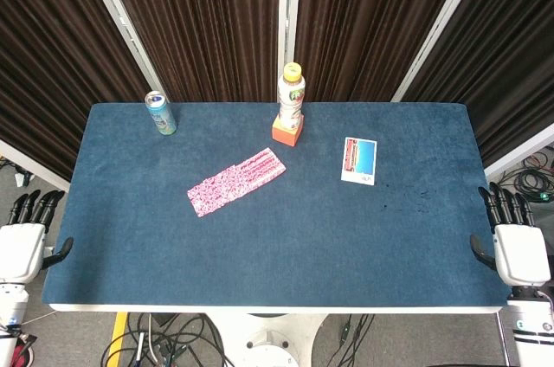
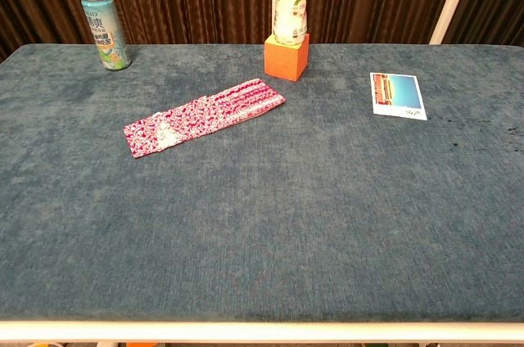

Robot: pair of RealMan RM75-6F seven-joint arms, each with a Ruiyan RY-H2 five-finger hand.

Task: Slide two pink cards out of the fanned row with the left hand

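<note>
We open on the fanned row of pink cards (image 1: 236, 181), lying flat a little left of the table's centre, its long axis running from about eight o'clock up to two o'clock, every card overlapping the next and none yet pulled clear. In the chest view the row (image 2: 205, 116) shows a busy pink-and-white print, thin glossy stock on a napped blue cloth, so we expect the cards to slip over one another more readily than over the fabric. Our left hand (image 1: 22, 246) waits off the table's edge at nine o'clock, fingers extended and slightly apart, holding nothing; our right hand (image 1: 517, 250) mirrors it at three o'clock, likewise relaxed and empty. To do this step well, we judge we should bring the left hand over the near, eight o'clock end of the fan, set a fingertip lightly on the end card and drag it away along the cloth, pressing just enough to move one card without dragging its neighbours, then repeat for the second. Too much pressure would likely shift the whole fan. Moving outward: at one o'clock from the row stands a plastic bottle (image 1: 292, 94) with a yellow cap, upright on an orange block (image 1: 287, 129), matte and square-edged. A slim metal can (image 1: 160, 112) stands at eleven o'clock, and a flat picture card (image 1: 359, 160) lies at three o'clock, well apart. The blue table (image 1: 286, 254) cover looks soft and slightly scuffed.
</note>
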